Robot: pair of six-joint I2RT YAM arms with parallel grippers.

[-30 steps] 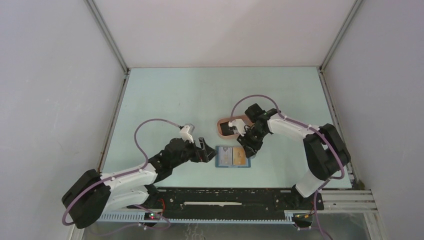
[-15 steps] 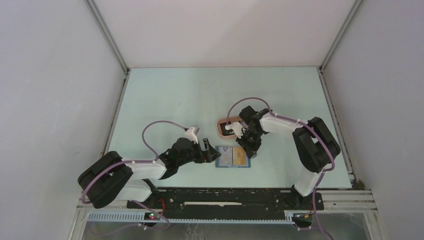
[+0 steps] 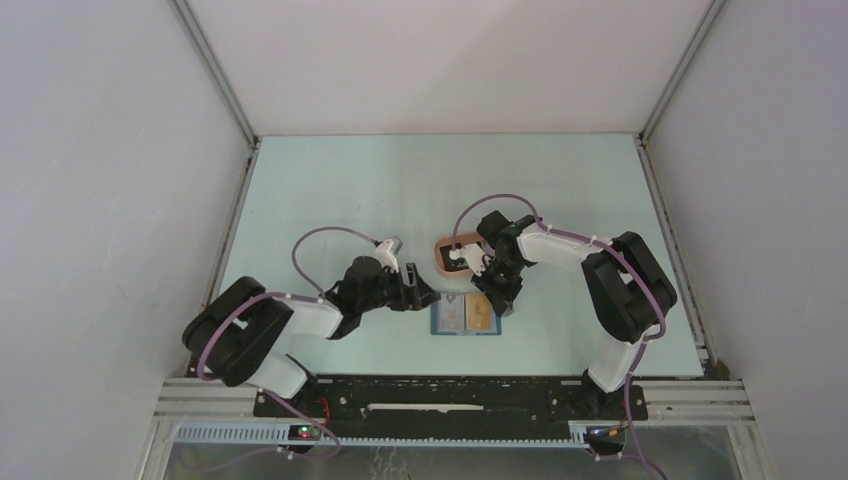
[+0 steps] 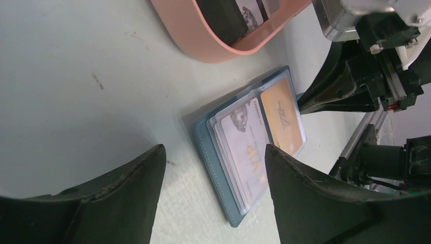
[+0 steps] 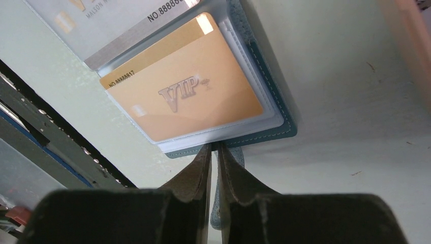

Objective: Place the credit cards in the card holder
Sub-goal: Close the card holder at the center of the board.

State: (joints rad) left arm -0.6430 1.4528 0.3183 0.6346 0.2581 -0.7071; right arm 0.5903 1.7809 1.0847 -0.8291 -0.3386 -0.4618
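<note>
Here the card holder (image 3: 466, 315) lies open and flat on the desk (image 3: 350, 190), close to the desk's front edge and between the 2 arms. Its clear sleeves face up with 2 cards in them: a pale card (image 4: 243, 145) on the left page and a gold card (image 5: 183, 96) marked VIP on the right page. A narrow blue border frames both pages.

The left tool (image 3: 425, 296) sits low at the holder's left edge, with a fingertip over its far left corner. Its 2 fingers (image 4: 117, 195) are spread wide, and in the left wrist view the holder's long blue edge shows in the gap between them.

The right tool (image 3: 503, 303) stands at the holder's right edge. Its fingers (image 5: 188, 178) are pressed almost together, leaving only a slit. They pinch the blue snap tab (image 5: 237, 158) that sticks out past the border there.

The salmon tray (image 3: 441, 262) rests just beyond the holder's far edge, near it but not touching. A black card (image 4: 223, 18) leans inside against the tray wall, with more cards beside it, their print cut off by the frame. The right arm's wrist hangs over the tray's right side. Left of the tray and beyond it, the desk runs broad to the walls. On the near side, the holder's front edge lies near the black rail (image 3: 450, 395).
</note>
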